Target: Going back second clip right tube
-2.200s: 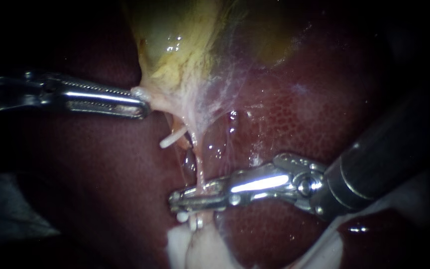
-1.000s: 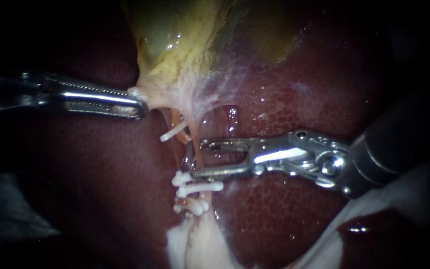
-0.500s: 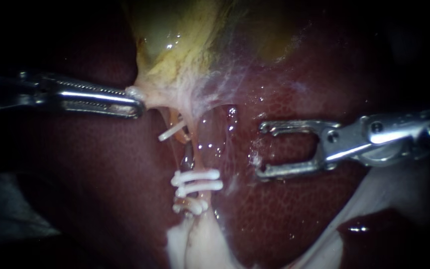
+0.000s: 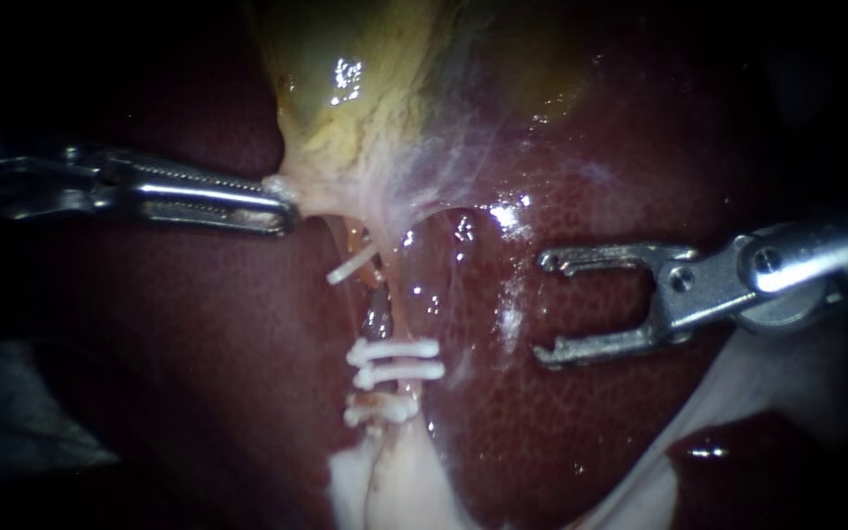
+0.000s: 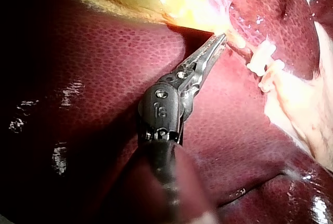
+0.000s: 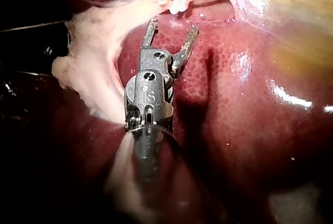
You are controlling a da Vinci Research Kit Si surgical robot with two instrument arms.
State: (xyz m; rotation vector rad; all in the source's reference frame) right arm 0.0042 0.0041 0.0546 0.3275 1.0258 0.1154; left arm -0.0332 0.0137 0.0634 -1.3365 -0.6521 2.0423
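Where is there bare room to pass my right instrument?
Bare liver lies between the clips and the right instrument, open-jawed. Crowded: the clipped tube, and above it where the left instrument grips the gallbladder.

Left tool (image 4: 285, 208) clamped tight — right tool (image 4: 544, 307) agape, empty

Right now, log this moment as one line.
left instrument: shut on gallbladder | right instrument: open, clear of tube | clips: on tube
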